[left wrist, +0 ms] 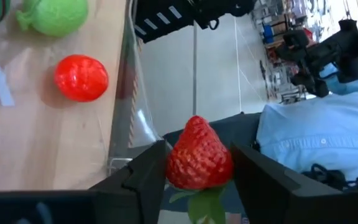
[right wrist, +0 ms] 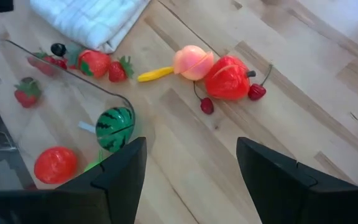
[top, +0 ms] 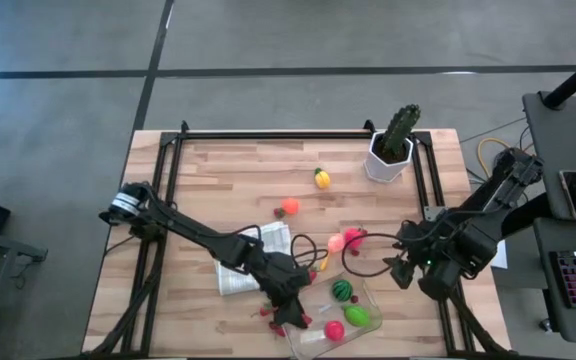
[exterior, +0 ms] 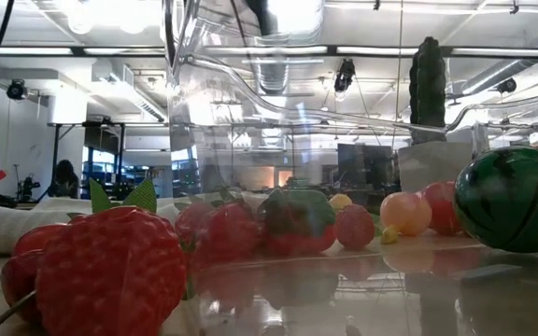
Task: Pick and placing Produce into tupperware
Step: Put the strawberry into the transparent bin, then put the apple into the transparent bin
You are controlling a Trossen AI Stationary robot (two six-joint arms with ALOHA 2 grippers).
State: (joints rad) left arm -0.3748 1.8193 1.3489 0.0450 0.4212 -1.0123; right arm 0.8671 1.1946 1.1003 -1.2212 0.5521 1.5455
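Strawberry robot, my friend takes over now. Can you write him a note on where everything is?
Left hand: over the left edge of the tupperware, a strawberry between its fingers.
Right hand: open, empty, waiting at the table's right side.
Done: the watermelon, a green fruit and a red fruit sit in the tupperware.
Left: the peach, red pepper, cherries and loose strawberries lie beside it; an orange fruit and a yellow one lie farther back.
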